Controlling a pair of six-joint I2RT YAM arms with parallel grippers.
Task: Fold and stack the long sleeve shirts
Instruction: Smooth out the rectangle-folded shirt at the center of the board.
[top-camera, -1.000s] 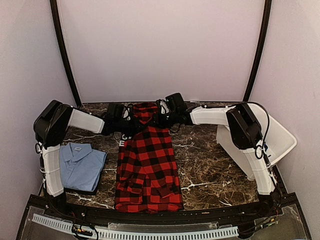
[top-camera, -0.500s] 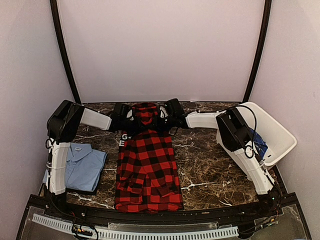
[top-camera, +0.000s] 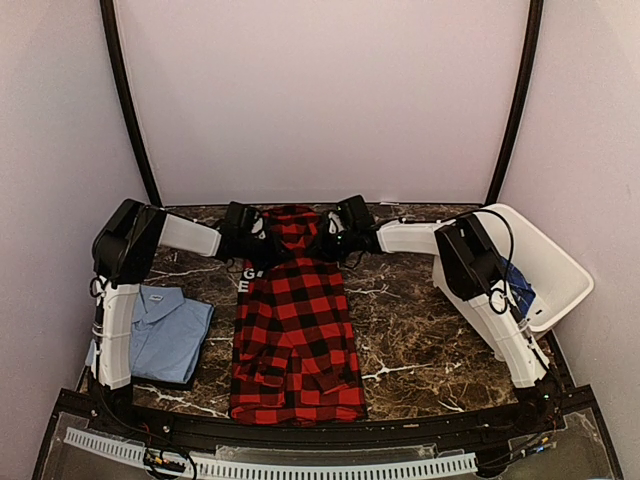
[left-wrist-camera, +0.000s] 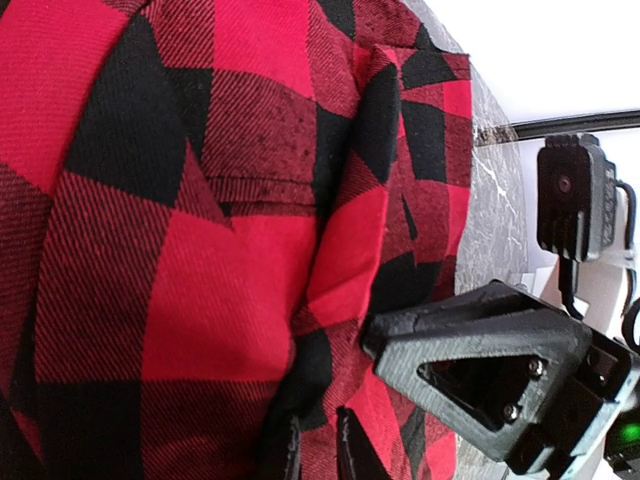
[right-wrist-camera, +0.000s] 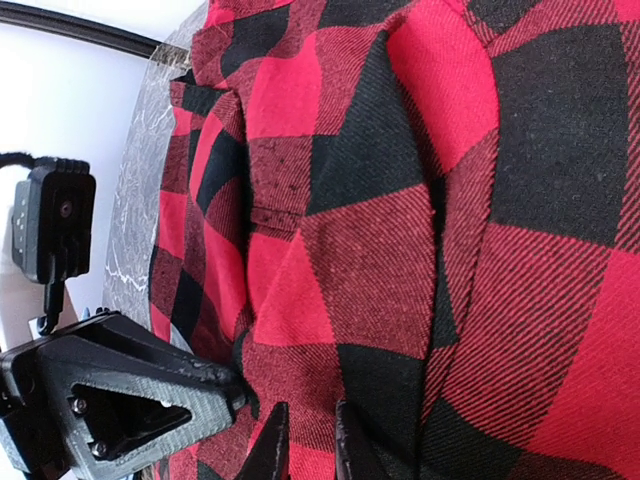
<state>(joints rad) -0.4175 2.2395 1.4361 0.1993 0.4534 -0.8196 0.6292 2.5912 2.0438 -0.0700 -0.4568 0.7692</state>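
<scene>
The red-and-black checked flannel shirt (top-camera: 295, 330) lies lengthwise down the middle of the table, its far end raised at the back. My left gripper (top-camera: 262, 243) is shut on the left side of that far end, with cloth pinched between its fingertips in the left wrist view (left-wrist-camera: 318, 455). My right gripper (top-camera: 325, 240) is shut on the right side of it, as the right wrist view shows (right-wrist-camera: 308, 450). The light blue collared shirt (top-camera: 165, 330) lies folded at the near left. A bit of dark blue cloth (top-camera: 520, 288) shows in the bin, mostly hidden by my right arm.
A white bin (top-camera: 555, 262) stands at the right edge behind my right arm. The dark marble table (top-camera: 420, 330) ends at a black frame along the front. The back wall is close behind both grippers.
Both elbows have moved slightly in toward the middle. The grippers stay at the flannel's far end and keep hold of it. The light blue shirt has not moved.
</scene>
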